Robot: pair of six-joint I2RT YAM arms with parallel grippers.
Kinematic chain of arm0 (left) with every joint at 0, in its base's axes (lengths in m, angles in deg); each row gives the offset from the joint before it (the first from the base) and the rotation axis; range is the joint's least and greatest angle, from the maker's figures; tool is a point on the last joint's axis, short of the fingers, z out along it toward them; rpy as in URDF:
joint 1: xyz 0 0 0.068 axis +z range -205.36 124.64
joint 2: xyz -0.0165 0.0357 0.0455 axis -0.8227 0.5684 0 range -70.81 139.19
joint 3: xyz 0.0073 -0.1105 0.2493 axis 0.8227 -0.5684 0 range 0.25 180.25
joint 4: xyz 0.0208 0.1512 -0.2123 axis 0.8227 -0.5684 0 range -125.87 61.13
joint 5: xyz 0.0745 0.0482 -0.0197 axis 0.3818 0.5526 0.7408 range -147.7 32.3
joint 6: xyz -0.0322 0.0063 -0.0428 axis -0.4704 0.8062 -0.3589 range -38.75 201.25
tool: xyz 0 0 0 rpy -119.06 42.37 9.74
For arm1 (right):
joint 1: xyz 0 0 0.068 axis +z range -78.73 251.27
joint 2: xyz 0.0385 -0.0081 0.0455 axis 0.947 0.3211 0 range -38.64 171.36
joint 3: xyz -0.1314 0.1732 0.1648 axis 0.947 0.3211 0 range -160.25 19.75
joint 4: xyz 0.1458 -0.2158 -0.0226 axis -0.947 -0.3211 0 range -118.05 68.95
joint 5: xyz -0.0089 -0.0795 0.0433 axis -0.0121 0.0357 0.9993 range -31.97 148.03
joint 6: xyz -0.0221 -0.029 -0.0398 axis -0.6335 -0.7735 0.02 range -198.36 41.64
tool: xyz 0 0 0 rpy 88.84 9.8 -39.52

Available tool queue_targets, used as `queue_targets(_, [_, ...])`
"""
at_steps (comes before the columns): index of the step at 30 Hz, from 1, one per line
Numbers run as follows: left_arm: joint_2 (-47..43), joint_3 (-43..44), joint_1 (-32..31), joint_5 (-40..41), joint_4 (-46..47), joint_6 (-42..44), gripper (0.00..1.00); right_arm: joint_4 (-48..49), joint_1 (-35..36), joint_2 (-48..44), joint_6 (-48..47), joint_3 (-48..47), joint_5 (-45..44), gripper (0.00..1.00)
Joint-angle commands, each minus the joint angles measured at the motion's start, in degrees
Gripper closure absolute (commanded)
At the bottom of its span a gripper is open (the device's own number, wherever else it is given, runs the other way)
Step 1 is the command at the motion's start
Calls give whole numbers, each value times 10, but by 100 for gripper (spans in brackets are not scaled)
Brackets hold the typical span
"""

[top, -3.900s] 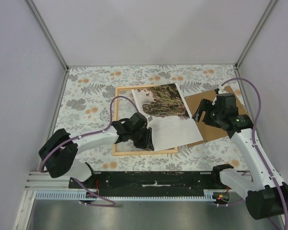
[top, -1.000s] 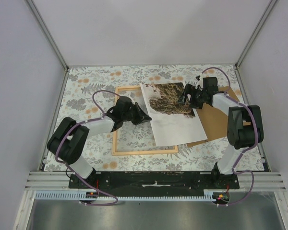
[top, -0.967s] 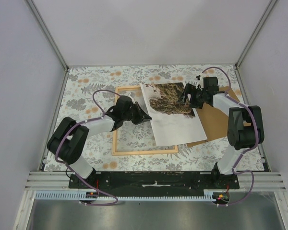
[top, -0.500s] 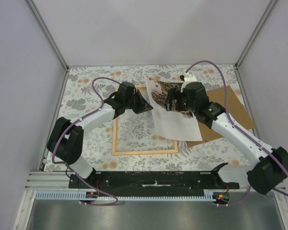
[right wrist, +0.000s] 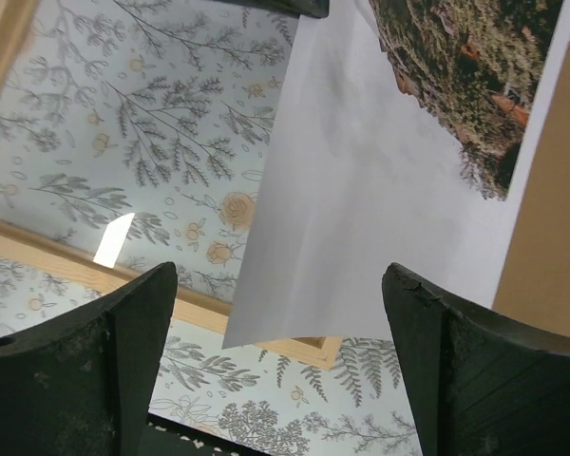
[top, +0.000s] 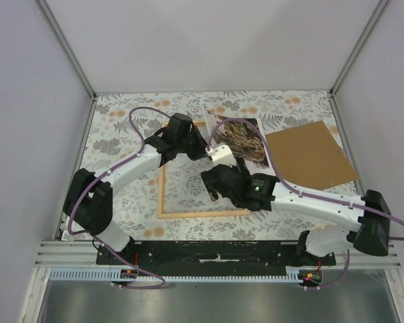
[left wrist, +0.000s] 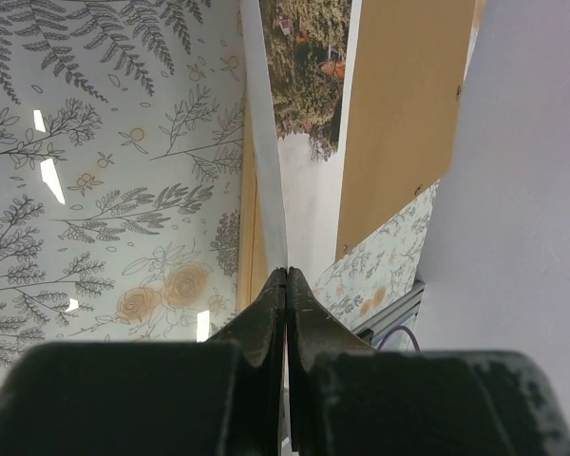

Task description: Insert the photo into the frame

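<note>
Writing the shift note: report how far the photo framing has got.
Done: the left gripper is shut on the photo's edge. In hand: the photo sits askew across the frame's right side, the open right gripper over its near corner. Left: square it inside the frame; the backing board lies off to the right.

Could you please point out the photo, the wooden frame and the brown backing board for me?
photo (top: 241, 141): top external view, on its printed landscape area.
frame (top: 188, 214): top external view, on its near wooden rail.
backing board (top: 310, 155): top external view, on the middle of its brown face.
</note>
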Motion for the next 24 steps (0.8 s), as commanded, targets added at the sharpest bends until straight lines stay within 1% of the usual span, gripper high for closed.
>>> queue_targets(1, [-20,30,-5,13,-11,-18,98,-64,44,62,35,-66,-140,4])
queue_targets(4, [-20,35,-8,15,-15,-18,98,-84,51,97,41,-84,-172,8])
queue_targets(7, [-20,37,-9,17,-17,-18,98,-86,51,103,39,-84,-188,13])
queue_targets(9, [-20,39,-9,17,-18,-17,98,-85,51,104,34,-81,-196,17])
queue_targets(11, [-20,40,-10,17,-18,-19,98,-86,51,106,29,-81,-195,24])
queue_targets(20, [-25,40,-13,20,-18,-26,98,-78,61,110,16,-75,-189,58])
queue_targets(21, [-25,41,-13,19,-18,-27,98,-79,62,108,14,-76,-190,63])
queue_targets(24, [-26,43,-14,13,-18,-34,98,-81,66,100,6,-80,-198,90])
